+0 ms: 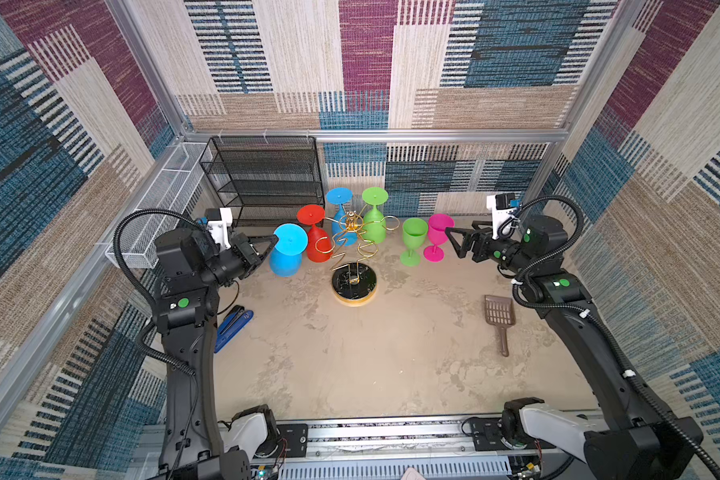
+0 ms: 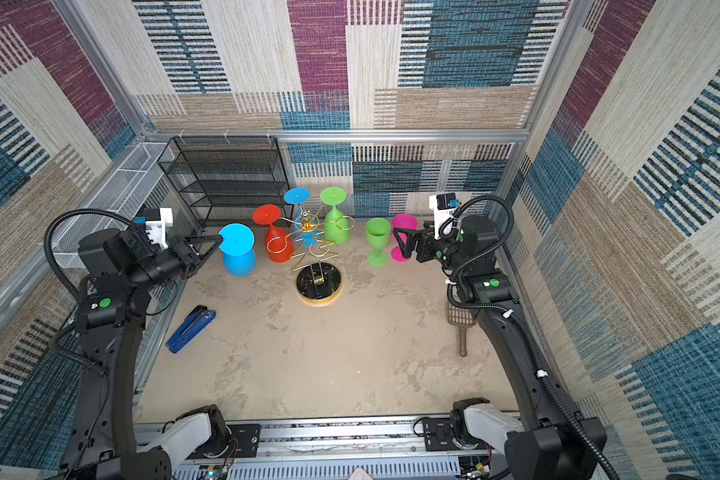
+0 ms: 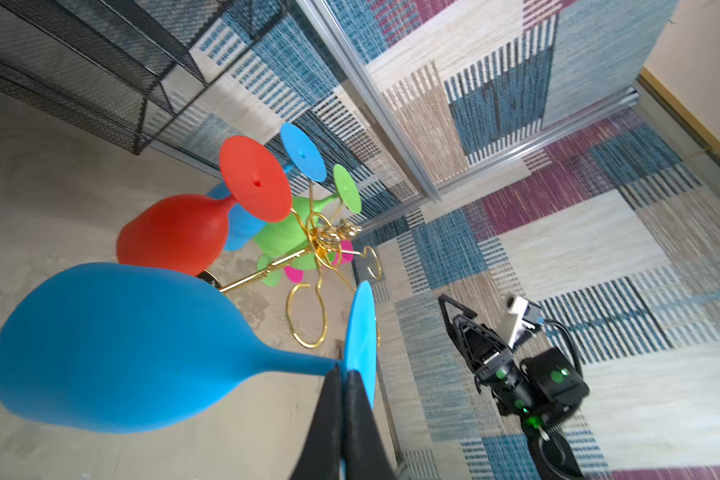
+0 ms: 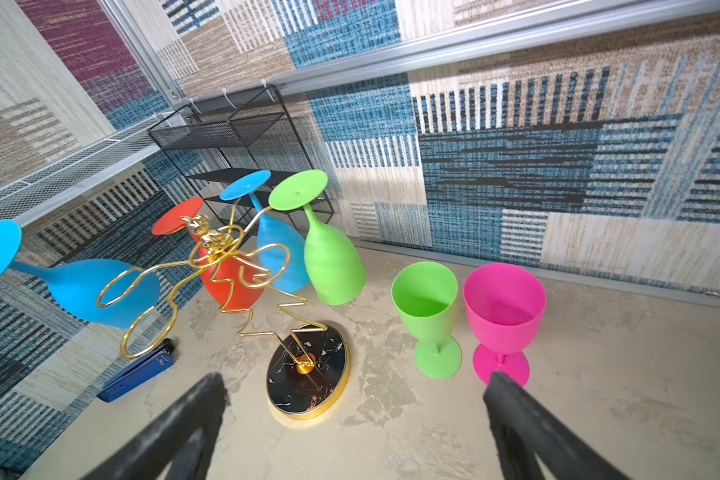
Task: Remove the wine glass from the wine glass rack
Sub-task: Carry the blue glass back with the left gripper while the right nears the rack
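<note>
The gold wire wine glass rack (image 1: 352, 226) (image 2: 306, 224) (image 4: 208, 241) stands mid-table on its round black base (image 1: 354, 286). A red glass (image 1: 317, 245), a blue one (image 1: 341, 216) and a green one (image 1: 374, 220) hang upside down on it. Another blue wine glass (image 1: 285, 257) (image 2: 238, 259) (image 3: 121, 345) hangs bowl-down in the air left of the rack, clear of its loops. My left gripper (image 1: 276, 239) (image 3: 344, 372) is shut on the rim of its foot disc. My right gripper (image 1: 454, 243) (image 4: 356, 380) is open and holds nothing, beside the upright pink glass (image 1: 439, 237).
An upright green glass (image 1: 413, 241) stands left of the pink one. A black mesh shelf (image 1: 267, 178) and a white mesh basket (image 1: 159, 216) line the back left. A blue stapler (image 1: 231, 326) lies at the left, a brown scoop (image 1: 500, 318) at the right.
</note>
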Motion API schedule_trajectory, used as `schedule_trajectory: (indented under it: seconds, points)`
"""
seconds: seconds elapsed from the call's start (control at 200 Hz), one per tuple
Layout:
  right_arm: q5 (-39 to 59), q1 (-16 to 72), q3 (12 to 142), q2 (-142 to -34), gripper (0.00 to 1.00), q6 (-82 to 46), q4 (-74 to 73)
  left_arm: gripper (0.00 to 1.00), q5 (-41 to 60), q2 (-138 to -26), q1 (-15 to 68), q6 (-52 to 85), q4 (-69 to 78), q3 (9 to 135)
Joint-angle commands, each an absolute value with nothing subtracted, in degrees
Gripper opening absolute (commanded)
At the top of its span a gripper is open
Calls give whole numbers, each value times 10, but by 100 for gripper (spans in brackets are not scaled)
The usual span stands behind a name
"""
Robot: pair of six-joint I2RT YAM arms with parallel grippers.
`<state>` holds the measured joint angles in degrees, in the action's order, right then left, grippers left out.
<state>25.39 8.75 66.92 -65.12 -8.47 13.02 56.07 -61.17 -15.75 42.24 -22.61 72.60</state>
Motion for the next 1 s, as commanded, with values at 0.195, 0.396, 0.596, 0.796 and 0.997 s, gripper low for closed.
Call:
schedule_trajectory:
  seconds: [0.195,0.396,0.596,0.796,0.997]
  points:
    - [292,199,662,-631,99,21,48,0,677,-545,-157,420,-285,749]
    - [337,266,660,-648,99,67,22,0,710,-516,-147,391,-343,745]
    - [358,323,653,-661,99,111,-2,0,734,-496,-134,430,-317,729]
    - [342,372,650,-684,99,122,-35,0,731,-500,-109,450,-298,727]
    - [332,409,657,-727,99,125,-68,0,736,-509,-74,500,-226,706]
